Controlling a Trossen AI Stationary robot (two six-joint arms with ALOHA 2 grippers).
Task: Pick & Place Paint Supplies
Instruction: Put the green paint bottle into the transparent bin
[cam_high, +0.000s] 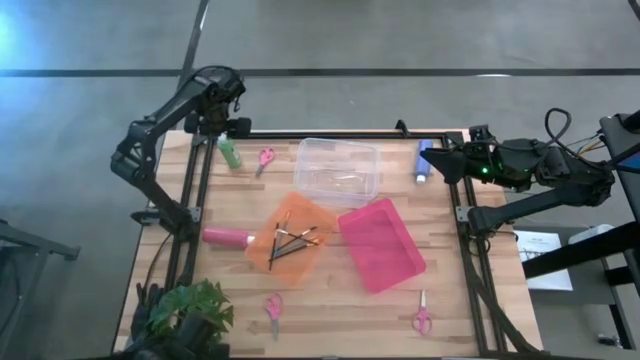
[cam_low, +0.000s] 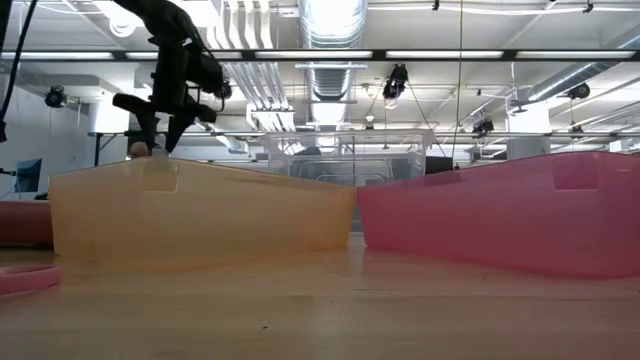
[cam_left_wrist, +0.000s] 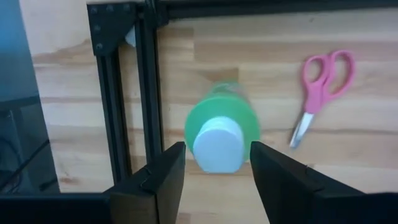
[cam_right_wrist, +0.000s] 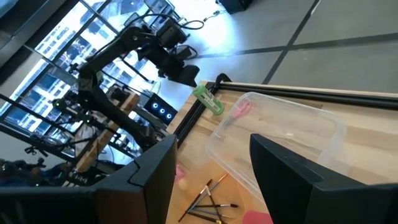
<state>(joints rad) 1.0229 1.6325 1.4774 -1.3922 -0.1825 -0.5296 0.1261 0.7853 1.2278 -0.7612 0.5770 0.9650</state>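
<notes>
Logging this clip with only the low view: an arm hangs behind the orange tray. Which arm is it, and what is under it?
Observer: The left arm. Its left hand is over the green bottle, with its fingers open on either side of the white cap.
Operator: Is anything in the orange tray?
Observer: Yes, several paintbrushes lie in the orange tray.
Operator: And the right arm?
Observer: Its right hand waits open at the table's far right edge, beside the blue bottle.
</notes>
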